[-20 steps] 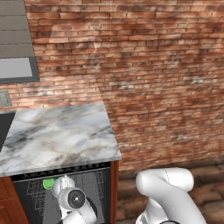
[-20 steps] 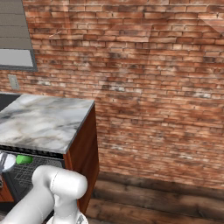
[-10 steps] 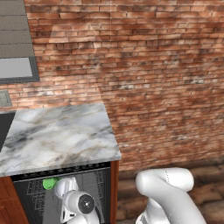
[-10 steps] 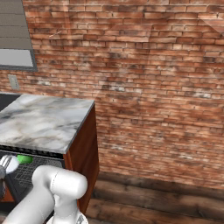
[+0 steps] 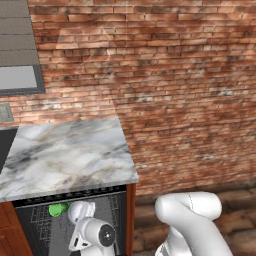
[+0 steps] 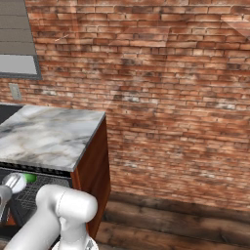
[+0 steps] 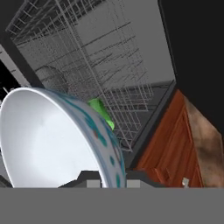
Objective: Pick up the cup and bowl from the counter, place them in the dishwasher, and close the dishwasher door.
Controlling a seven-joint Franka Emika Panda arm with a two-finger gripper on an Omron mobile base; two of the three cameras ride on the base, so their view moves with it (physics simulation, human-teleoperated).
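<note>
Hand (image 7: 107, 181) clamped on bowl (image 7: 52, 140)

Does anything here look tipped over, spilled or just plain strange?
Nothing spilled or broken. The one odd sight is the bowl, held steeply tilted on its rim by the end effector at the open dishwasher. The green cup sits in the wire rack.

- The counter (image 5: 65, 155) is polished marble, grey and white veined, smooth with a soft sheen.
- The bowl (image 7: 48, 140) looks like glazed ceramic, glossy white inside, with teal spots on its outer wall.
- The cup (image 5: 58, 209) is plain bright green, smooth like plastic.
- The dishwasher (image 7: 109, 57) holds thin grey metal wire racks above matt grey walls.
- The cabinet (image 7: 175, 144) is reddish-brown wood with visible grain.
- The wall (image 5: 175, 75) is rough red brick.
- The floor (image 6: 185, 224) is dark wooden planks.
</note>
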